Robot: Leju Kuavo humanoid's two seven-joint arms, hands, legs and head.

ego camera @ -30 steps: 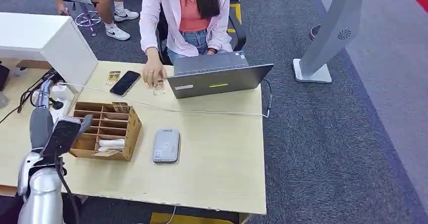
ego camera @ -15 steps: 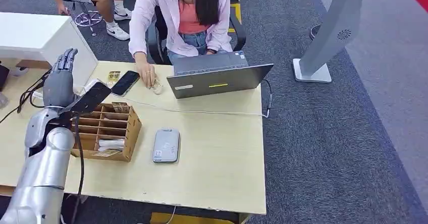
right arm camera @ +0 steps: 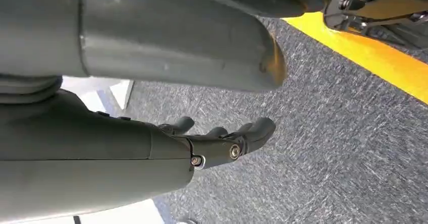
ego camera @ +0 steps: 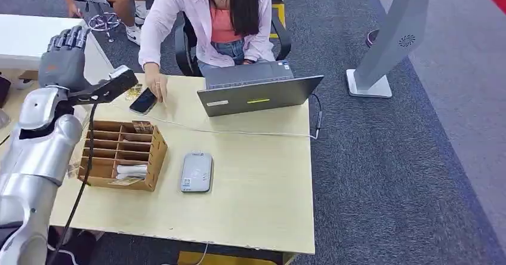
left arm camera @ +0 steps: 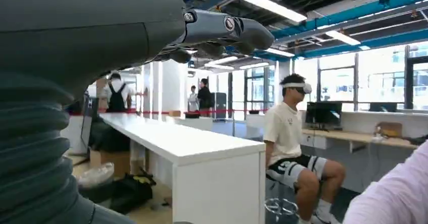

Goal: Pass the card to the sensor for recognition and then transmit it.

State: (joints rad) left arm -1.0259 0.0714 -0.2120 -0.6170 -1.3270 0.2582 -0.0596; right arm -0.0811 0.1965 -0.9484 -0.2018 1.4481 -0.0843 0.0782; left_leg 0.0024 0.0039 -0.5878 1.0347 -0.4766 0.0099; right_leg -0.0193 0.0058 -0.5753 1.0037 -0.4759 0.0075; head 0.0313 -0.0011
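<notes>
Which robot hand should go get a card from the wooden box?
Probably the left hand. It is raised, fingers apart and holding nothing, beside the wooden box of cards on the table. The right hand hangs down over the carpet floor, so it has farther to travel.

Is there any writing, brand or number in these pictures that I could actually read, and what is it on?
None can be read.
Small label on the grey card reader: too small to read.
Pale sticker and yellow strip on the grey laptop lid: blurred, no letters legible.
Grey floor stand: a round swirl emblem, no words.
Printed cards in the wooden slotted box: print too small.
</notes>
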